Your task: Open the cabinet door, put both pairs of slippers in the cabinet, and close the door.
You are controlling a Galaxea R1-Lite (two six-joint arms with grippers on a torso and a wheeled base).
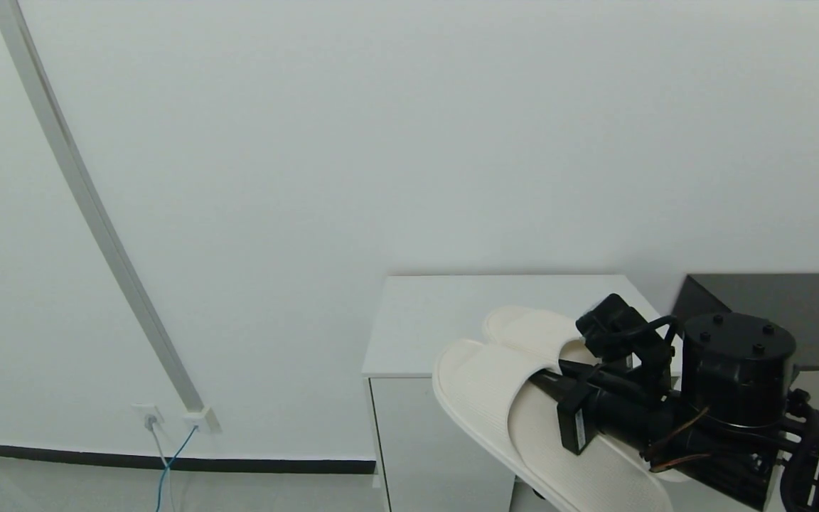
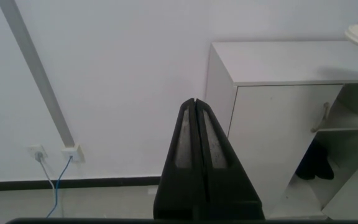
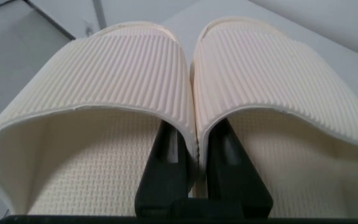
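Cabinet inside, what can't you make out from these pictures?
- Head view: the slippers and right gripper cover the cabinet front on the robot's right.
- Left wrist view: the picture's edge cuts off the open compartment. A dark thing below the shelf is too small and shadowed to name.

Wall sockets [image 1: 148,413], dangling cables [image 1: 166,462], slanted conduit [image 1: 89,203].

Slippers [image 3: 129,68] cream w/ ribbed straps; cabinet [image 1: 416,320] white.
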